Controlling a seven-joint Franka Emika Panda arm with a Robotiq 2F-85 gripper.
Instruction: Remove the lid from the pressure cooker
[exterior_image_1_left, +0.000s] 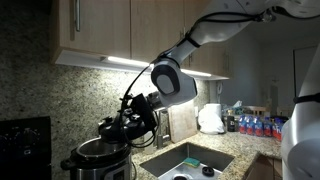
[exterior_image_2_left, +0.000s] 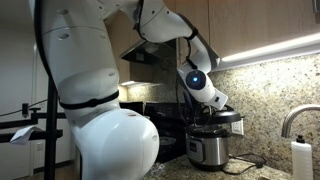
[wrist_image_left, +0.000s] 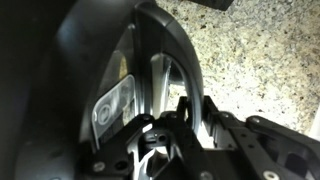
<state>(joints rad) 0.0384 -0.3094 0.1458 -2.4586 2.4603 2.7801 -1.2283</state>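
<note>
The white arm (exterior_image_2_left: 165, 25) bends down from upper middle. Its gripper (exterior_image_2_left: 217, 108) holds the lid (exterior_image_2_left: 229, 120) tilted just above the cooker (exterior_image_2_left: 208, 150), lower right.

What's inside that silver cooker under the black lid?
The lid is tilted up off the pressure cooker, so the shiny inner rim shows. Anything deeper inside is hidden by the cooker's wall and the lid.

The lid (exterior_image_1_left: 118, 128) sits tilted in the pincer (exterior_image_1_left: 135, 112); the pressure cooker (exterior_image_1_left: 95, 160) stands just below on the table (exterior_image_1_left: 248, 162).
</note>
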